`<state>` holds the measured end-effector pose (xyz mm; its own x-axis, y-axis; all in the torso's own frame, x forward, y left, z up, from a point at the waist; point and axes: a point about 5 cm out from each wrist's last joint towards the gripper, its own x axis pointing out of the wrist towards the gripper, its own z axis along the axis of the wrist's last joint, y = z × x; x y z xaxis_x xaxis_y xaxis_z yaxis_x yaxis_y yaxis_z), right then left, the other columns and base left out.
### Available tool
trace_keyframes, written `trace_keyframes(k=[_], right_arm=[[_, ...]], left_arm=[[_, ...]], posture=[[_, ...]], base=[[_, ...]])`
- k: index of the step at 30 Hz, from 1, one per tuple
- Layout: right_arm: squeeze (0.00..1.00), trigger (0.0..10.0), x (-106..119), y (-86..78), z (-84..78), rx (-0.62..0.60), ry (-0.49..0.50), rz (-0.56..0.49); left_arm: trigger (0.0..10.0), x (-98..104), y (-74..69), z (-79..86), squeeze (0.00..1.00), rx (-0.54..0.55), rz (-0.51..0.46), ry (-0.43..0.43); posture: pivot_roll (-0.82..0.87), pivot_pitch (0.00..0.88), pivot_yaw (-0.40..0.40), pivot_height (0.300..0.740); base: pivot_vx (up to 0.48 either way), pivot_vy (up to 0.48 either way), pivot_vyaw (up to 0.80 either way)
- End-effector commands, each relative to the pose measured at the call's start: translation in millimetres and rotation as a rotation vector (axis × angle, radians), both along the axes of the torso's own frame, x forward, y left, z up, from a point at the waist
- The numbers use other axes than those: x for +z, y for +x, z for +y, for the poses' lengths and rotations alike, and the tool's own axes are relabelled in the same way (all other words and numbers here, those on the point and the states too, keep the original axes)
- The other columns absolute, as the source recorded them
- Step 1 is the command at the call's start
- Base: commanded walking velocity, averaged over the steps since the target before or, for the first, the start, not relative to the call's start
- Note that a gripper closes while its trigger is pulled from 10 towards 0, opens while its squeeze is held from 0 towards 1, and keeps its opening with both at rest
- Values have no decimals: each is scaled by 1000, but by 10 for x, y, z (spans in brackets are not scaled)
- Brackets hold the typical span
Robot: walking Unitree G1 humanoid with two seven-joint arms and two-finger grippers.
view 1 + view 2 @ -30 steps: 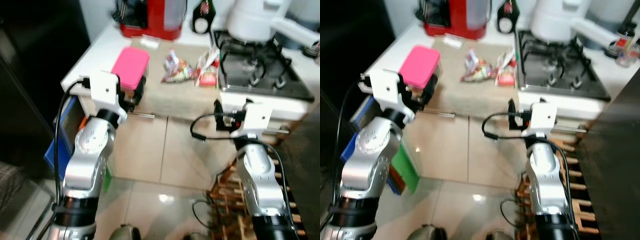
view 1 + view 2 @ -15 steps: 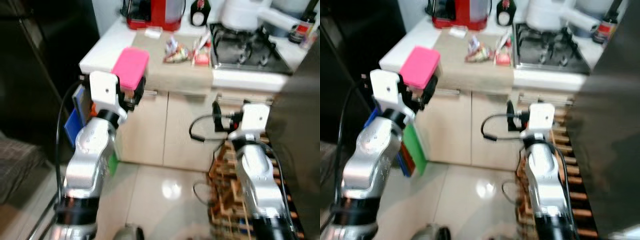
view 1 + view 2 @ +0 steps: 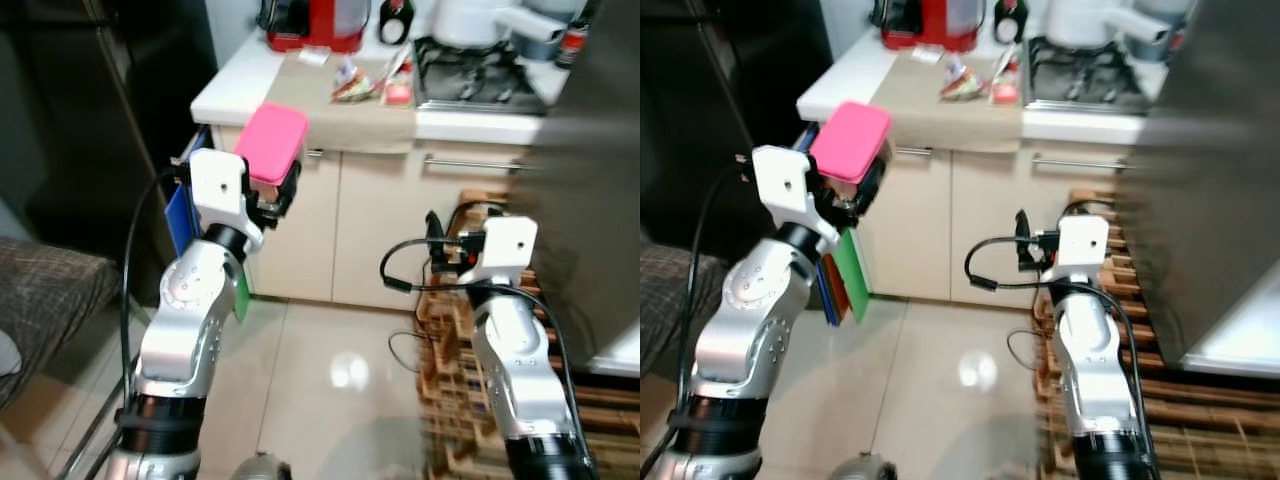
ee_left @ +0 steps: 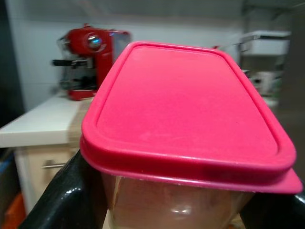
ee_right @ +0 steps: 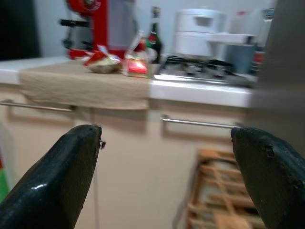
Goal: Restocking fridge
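Plastic food container, clear-walled with a pink snap-on lid, sits clamped in the left gripper, held level in the air in front of the cabinet doors, above the level of the kitchen counter. The left wrist view shows a black finger pressing on each side wall just under the lid's rim. That looks like the right place to hold it: the walls are probably stiff enough to take a squeeze, while the lid overhangs and could pop off if gripped or knocked. Smooth plastic may slip, so it is best kept upright. Its weight cannot be judged, since the contents are blurred behind the wall. The right gripper is spread wide with nothing in it, pointing at the cabinets and a wooden rack on the floor.
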<state>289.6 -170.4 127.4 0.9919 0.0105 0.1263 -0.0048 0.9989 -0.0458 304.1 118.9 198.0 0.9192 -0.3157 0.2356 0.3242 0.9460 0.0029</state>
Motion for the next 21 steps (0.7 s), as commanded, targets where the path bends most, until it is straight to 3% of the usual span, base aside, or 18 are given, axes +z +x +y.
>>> trace_keyframes(k=[1, 4, 21], right_arm=[[43, 10000, 14, 2, 20, 13, 0, -5], [47, 10000, 8, 0, 21, 14, -2, -2], [43, 10000, 38, 13, -9, 18, -13, -14]], left_arm=[[10000, 35, -12, 30, 0, 2, -22, 5], [10000, 33, -25, 28, 0, -5, -26, 12], [10000, 97, -102, -84, 0, -96, -67, -39]], posture=[[-27, 0, 10, 740], [-27, 0, 10, 740], [-35, 0, 3, 740]], base=[[0, 0, 0], [0, -205, 0], [0, -480, 0]])
